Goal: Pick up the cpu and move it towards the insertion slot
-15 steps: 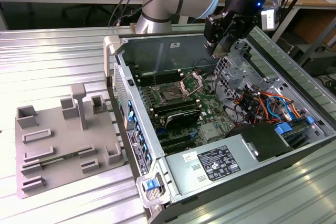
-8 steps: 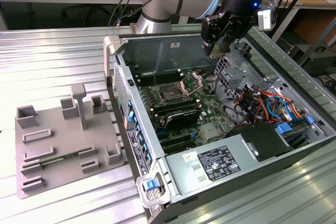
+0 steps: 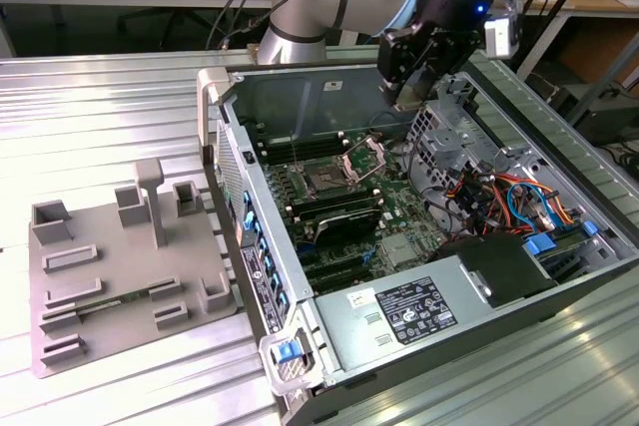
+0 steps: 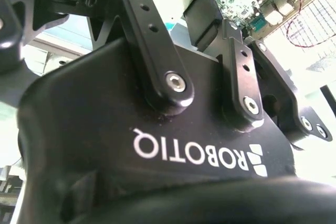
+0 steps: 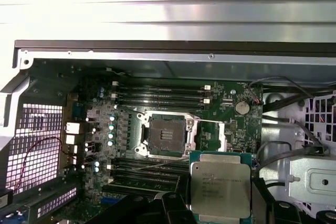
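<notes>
Exterior view: the gripper (image 3: 414,87) hangs inside the open computer case (image 3: 300,356), above the board and to the exterior view's right of the socket (image 3: 326,183).

Second wrist view: the gripper body (image 4: 157,145) blocks the grasp.

First wrist view: the chip (image 5: 220,187) sits clamped by its edges between dark fingers (image 5: 262,200), just beside the empty socket (image 5: 164,136). The chip is judged light, rigid and fragile; hold the edges only.

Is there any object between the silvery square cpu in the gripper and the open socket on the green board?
Nothing visible blocks it. In the first wrist view the silvery square cpu sits between the black gripper fingers, and the dark square insertion slot lies bare, its metal bracket swung aside.
</notes>
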